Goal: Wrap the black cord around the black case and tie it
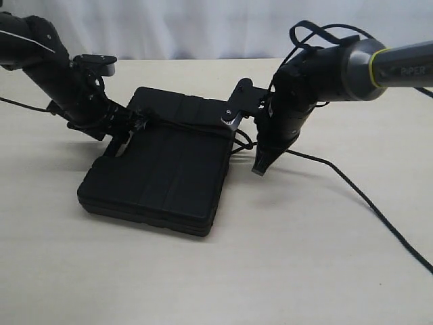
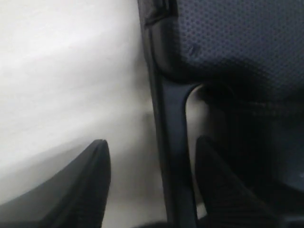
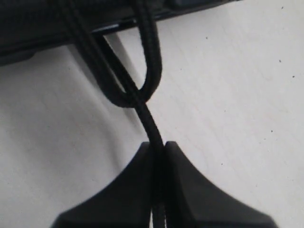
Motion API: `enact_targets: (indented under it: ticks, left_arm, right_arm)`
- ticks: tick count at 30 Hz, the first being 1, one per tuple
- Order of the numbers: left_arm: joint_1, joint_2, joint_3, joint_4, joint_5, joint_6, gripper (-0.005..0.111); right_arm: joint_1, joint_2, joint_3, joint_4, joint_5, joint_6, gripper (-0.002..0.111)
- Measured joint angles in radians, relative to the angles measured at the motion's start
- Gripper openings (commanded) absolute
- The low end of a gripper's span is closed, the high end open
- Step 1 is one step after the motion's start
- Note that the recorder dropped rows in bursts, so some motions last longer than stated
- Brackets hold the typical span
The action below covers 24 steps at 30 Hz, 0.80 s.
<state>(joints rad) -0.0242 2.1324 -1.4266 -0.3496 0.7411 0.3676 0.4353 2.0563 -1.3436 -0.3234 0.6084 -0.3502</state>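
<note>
The case (image 1: pixel 162 176) lies flat on the table (image 1: pixel 304 257), left of centre. Just beside its right edge, the right gripper (image 3: pixel 158 145) points down, clamped on the cord (image 3: pixel 151 126), which runs up through a loop at the case edge. Farther back, the left gripper (image 2: pixel 152 142) stands open, straddling the handle bar (image 2: pixel 171 118).
</note>
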Motion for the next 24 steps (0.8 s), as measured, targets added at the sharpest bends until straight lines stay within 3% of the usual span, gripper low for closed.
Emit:
enact_targets:
  ticks: [2, 6, 7, 17, 24]
  left_arm:
    - [0.000, 0.015, 0.000, -0.026, -0.007, 0.000, 0.045]
    - [0.000, 0.031, 0.000, -0.050, -0.008, -0.008, 0.003]
    - [0.000, 0.031, -0.005, -0.060, 0.000, -0.018, 0.000]
    - [-0.004, 0.044, -0.042, -0.157, 0.070, -0.054, 0.000]
    - [0.028, 0.049, -0.044, -0.273, 0.116, -0.052, 0.000]
  right_arm:
    - [0.000, 0.000, 0.000, 0.000, 0.000, 0.007, 0.004]
    - [0.000, 0.000, 0.000, 0.000, 0.006, 0.048, 0.004]
    - [-0.002, 0.000, 0.000, 0.005, 0.014, 0.050, 0.004]
    - [-0.105, 0.003, -0.006, 0.085, 0.071, 0.054, 0.004]
    - [-0.192, 0.003, -0.007, 0.146, 0.062, 0.054, 0.004]
